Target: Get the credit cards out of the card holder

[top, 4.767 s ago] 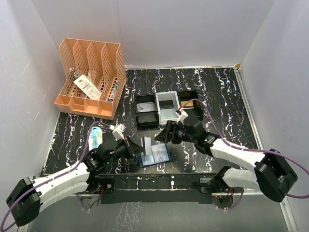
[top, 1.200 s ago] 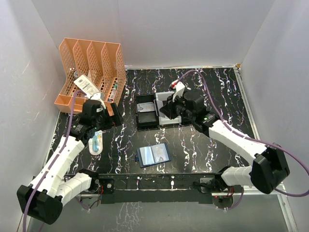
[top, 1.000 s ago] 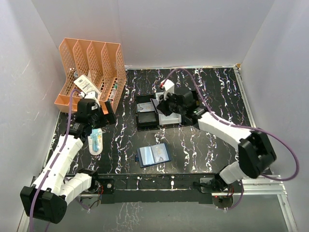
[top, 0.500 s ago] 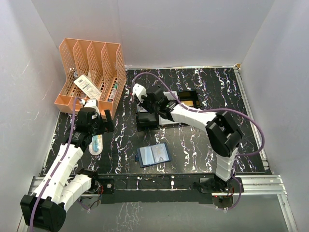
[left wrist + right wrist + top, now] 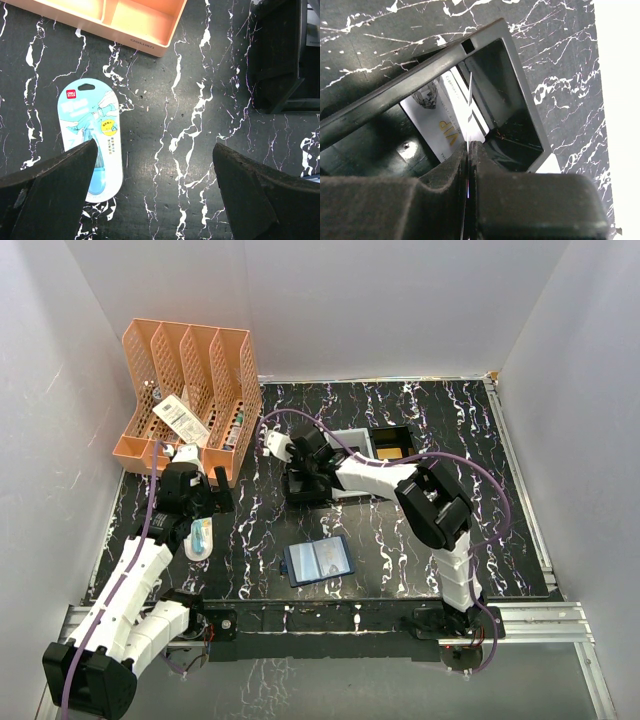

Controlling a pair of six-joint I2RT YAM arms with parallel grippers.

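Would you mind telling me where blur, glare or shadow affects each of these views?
Top external: evenly lit, sharp. Left wrist: left fingers blurred, table sharp. Right wrist: right fingers blurred, black tray shadowed inside, top-right corner blown out white.

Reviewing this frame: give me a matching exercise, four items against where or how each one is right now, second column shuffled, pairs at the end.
1. card holder
2. left gripper
3. right gripper
4. VIP card

A. shut on a thin credit card, over the black tray
B. lying inside the black tray
C. open flat near the table front edge
D. wide open, empty, by the pale blue packet

Pairs: 1-C, 2-D, 3-A, 4-B
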